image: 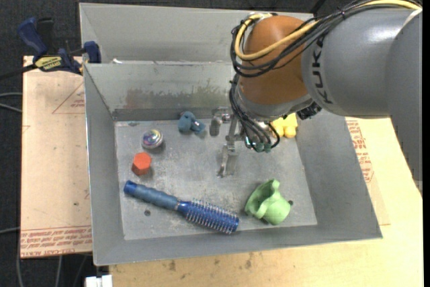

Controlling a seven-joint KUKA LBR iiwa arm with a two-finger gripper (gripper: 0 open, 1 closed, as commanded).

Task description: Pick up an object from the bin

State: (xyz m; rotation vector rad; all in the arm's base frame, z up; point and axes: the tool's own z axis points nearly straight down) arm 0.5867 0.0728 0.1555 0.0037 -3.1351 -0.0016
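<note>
My gripper hangs below the orange wrist cover over the middle of the bin floor. Its fingers stand apart, open, with nothing between them and bare floor underneath. A small blue object lies just to its left near the back wall. Partly hidden behind the arm, a yellow object sits to the right. Near the front right, below the gripper, lies a green cup.
A blue hairbrush lies slantwise along the front. A red block and a small shiny round object sit at the left. The arm and its cables cover the bin's back right.
</note>
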